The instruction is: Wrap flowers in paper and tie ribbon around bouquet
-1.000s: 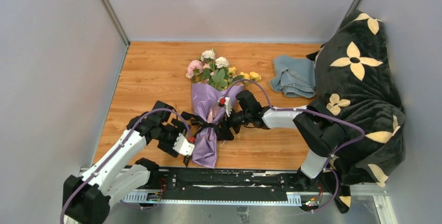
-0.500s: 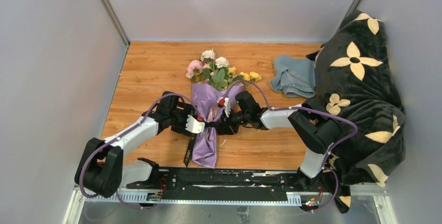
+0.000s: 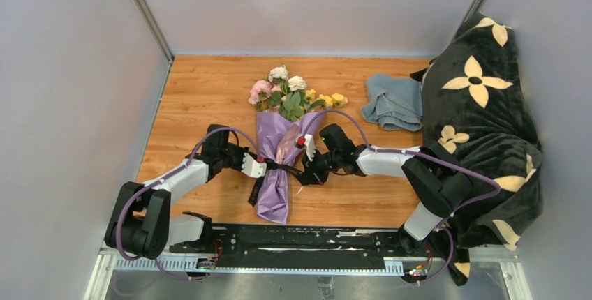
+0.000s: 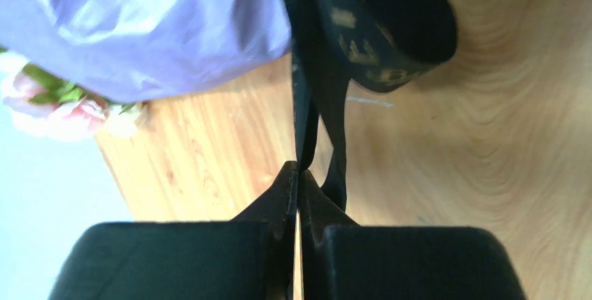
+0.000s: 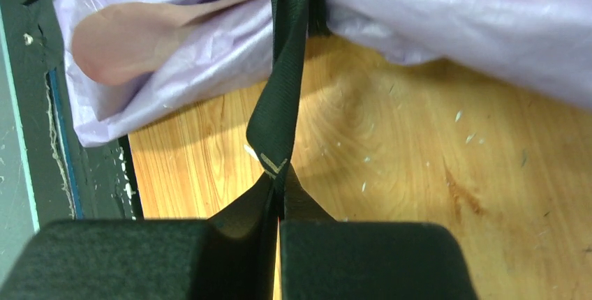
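The bouquet lies on the wooden table, its pink, white and yellow flowers (image 3: pixel 287 91) pointing to the back and lavender paper (image 3: pixel 274 199) coned round the stems. A black ribbon (image 3: pixel 281 167) crosses the paper's waist. My left gripper (image 3: pixel 260 167) is shut on the ribbon's left strand (image 4: pixel 305 115) just left of the cone. On the cone's right side my right gripper (image 3: pixel 305 167) is shut on the other strand (image 5: pixel 280 105). A loose ribbon end (image 3: pixel 254 192) hangs down beside the paper. Both strands run taut from the jaws to the paper (image 5: pixel 447 14).
A folded grey-blue cloth (image 3: pixel 392 101) lies at the back right. A black blanket with cream flowers (image 3: pixel 482 125) fills the right side. Grey walls close in the left and back. A black rail (image 3: pixel 307 238) runs along the near edge.
Both grippers closed on the ribbon. The left arm moved toward the back along the cone's side. The right gripper drew a little to the right, pulling its strand.
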